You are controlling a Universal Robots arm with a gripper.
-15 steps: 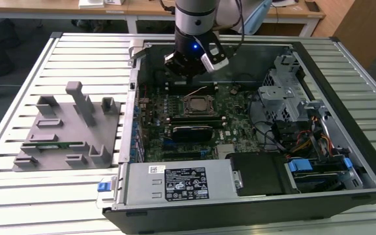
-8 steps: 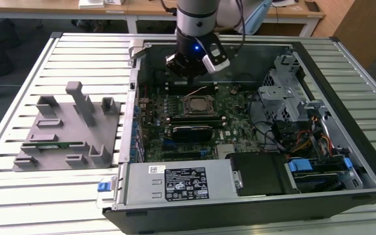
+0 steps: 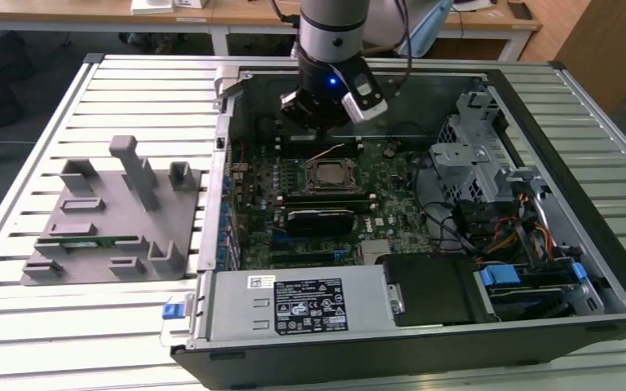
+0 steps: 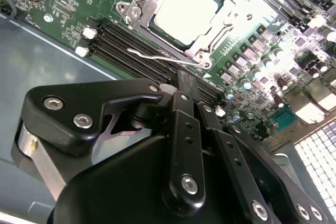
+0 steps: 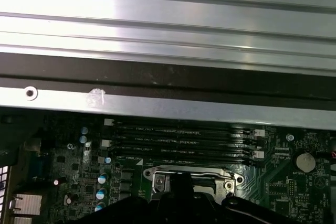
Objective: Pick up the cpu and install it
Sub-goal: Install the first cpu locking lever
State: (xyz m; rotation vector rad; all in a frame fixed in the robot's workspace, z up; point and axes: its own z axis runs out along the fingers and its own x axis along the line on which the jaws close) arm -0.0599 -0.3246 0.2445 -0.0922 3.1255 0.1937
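The cpu (image 4: pixel 186 6) is a silvery-white square lying flat inside the socket on the green motherboard (image 4: pixel 252 51), with the metal socket frame around it. In the exterior view the socket (image 3: pixel 324 175) sits mid-board in the open computer case. My gripper (image 3: pixel 310 124) hangs just beyond the socket's far side, over the memory slots (image 4: pixel 142 51). Its black fingers (image 4: pixel 184 124) stand together, shut, with nothing between them. A thin wire lever (image 4: pixel 163 56) lies between the socket and my fingertips. In the first wrist view the socket frame (image 5: pixel 157 174) shows behind my gripper (image 5: pixel 184 190).
A grey fixture plate (image 3: pixel 107 236) with a green memory stick (image 3: pixel 95 240) lies on the slatted table (image 3: pixel 30 147) at the exterior view's left. Case walls (image 3: pixel 226 163), drive cages (image 3: pixel 476 155), cables (image 3: pixel 509 236) and a power supply (image 3: pixel 302 301) surround the board.
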